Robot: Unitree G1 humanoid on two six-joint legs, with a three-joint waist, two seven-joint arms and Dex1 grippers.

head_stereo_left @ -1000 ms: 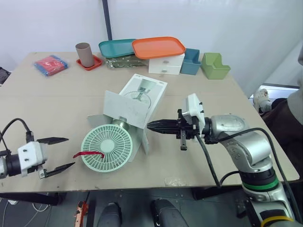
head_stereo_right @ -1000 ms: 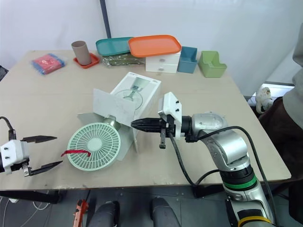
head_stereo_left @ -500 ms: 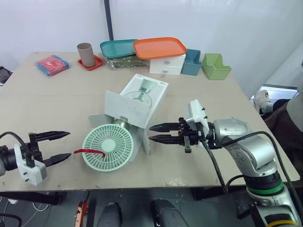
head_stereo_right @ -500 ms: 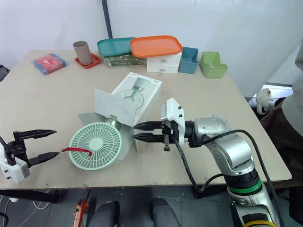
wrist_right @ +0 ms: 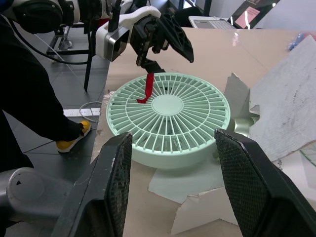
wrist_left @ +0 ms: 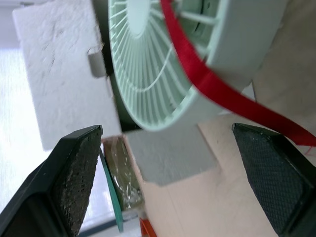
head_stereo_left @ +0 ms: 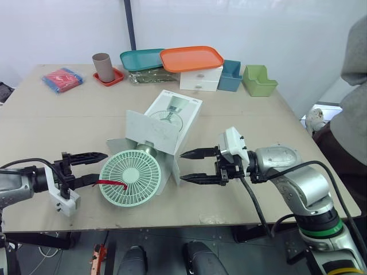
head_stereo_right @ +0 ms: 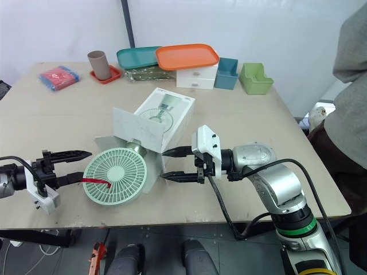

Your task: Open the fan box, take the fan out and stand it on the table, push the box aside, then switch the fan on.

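Near the front edge of the worktop (head_stereo_left: 69,114), the mint fan (head_stereo_left: 129,178) lies grille-up at the open end of its white box (head_stereo_left: 166,123) (flaps splayed), a red ribbon (head_stereo_left: 109,184) trailing off its face. The left gripper (head_stereo_left: 98,167) has its fingers spread, the ribbon's loose end just beside one. The right gripper (head_stereo_left: 182,166) has its fingers partly open beside the box flap, holding nothing.

Standing here, I can't read a single word, brand name or number on anything. The fan box (head_stereo_left: 182,117), lying near the middle of the worktop (head_stereo_left: 63,117), has a drawing of a fan printed on its upper face. Any lettering beside that drawing is too small to make out.
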